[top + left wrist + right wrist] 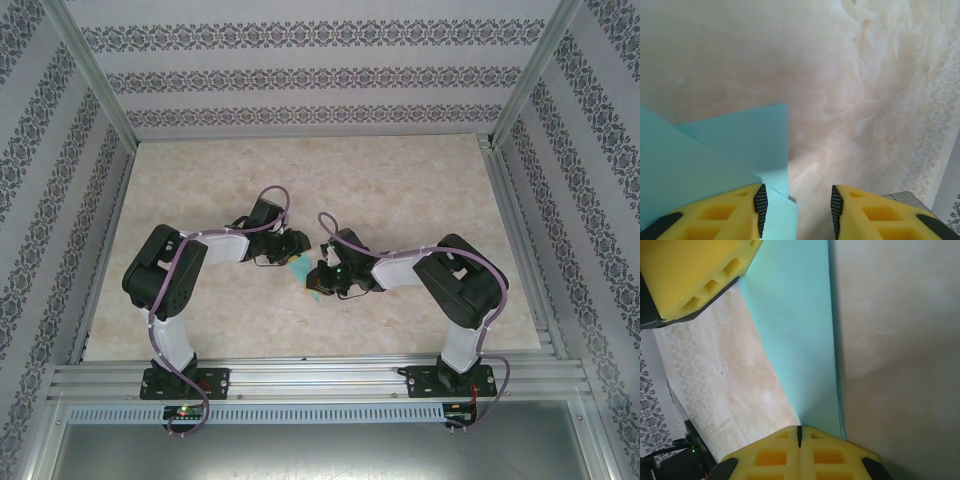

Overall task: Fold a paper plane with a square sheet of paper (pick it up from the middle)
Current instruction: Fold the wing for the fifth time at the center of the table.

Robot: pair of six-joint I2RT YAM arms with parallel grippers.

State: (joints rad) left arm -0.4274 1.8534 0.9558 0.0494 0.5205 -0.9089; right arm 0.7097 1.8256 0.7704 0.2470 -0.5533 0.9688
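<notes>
Folded turquoise paper sheet (pixel 735 140) on marbled bench (pixel 865 90). Left pincer (pixel 796 205) released, one finger covering the sheet's near corner (the other over bare bench). Right pincer (pixel 800 434) clenched at the sheet's narrow end.

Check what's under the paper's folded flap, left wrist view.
A second layer of the paper shows under the flap, with bare table beside it. Whatever lies beneath both layers is covered; the left gripper, open, hides the near part.
</notes>
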